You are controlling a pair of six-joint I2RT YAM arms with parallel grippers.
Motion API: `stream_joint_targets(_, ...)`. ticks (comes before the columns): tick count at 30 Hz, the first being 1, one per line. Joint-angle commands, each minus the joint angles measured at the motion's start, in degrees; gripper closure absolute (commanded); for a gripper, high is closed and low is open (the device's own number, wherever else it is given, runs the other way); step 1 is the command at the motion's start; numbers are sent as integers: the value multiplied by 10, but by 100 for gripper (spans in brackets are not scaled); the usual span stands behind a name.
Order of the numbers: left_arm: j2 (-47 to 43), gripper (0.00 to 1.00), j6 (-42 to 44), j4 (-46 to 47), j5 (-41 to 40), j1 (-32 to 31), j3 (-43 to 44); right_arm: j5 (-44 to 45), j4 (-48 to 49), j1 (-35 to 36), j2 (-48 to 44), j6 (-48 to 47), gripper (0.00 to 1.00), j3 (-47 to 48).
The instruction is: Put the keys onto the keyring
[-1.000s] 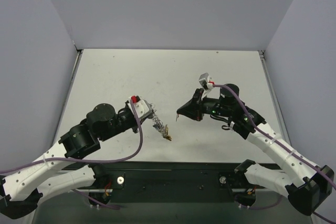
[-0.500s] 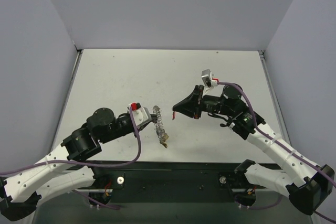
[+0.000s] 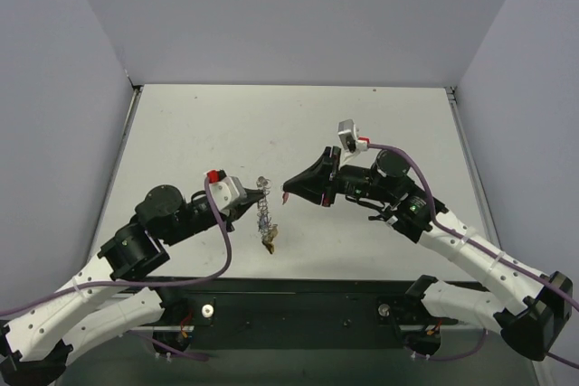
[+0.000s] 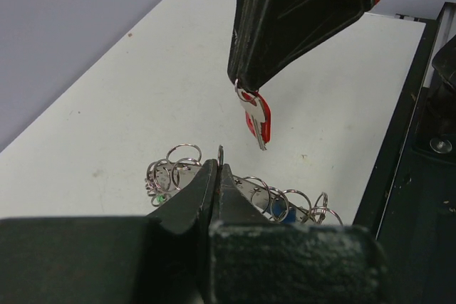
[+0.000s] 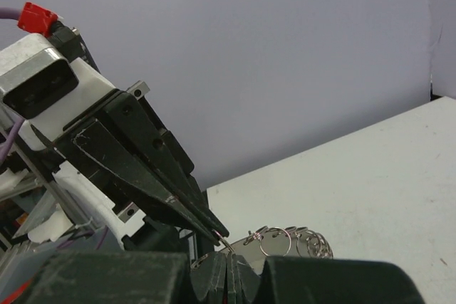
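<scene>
My left gripper [image 3: 260,196] is shut on a small loop of the keyring [image 3: 264,217]. The keyring hangs below the gripper, above the table, with a gold-yellow tag [image 3: 270,242] at its low end. In the left wrist view the shut fingers [image 4: 214,176] pinch a loop, and the keyring [image 4: 251,189] carries several small rings, a blue key [image 4: 281,208] and a green one [image 4: 162,196]. My right gripper [image 3: 288,193] is shut on a red key [image 4: 257,119], which hangs just beside the left fingertips. In the right wrist view my right gripper [image 5: 229,261] faces the left gripper [image 5: 153,176] and the keyring [image 5: 292,240].
The white table [image 3: 271,124] has grey walls on three sides. A black rail [image 3: 298,305] with the arm bases runs along the near edge. The table's near edge [image 4: 388,169] shows in the left wrist view.
My right gripper has moved left with the red key, close to the left fingertips. My left gripper has turned a little, and the keyring now hangs straighter.
</scene>
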Motion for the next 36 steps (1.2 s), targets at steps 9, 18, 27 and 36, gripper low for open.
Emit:
stream_joint_targets(9,1,100,-93,84,9,51,21,53,131,53,26,-6,100,-2)
stream_joint_targets(18,19,100,-229,109,-7,48,26,87,99,64,38,-47,100,18)
stream_joint_targets(27,17,100,-248,133,9,45,17,128,79,65,20,-81,100,11)
stream_joint_targets(36,20,100,-242,133,8,45,19,132,92,66,5,-85,100,3)
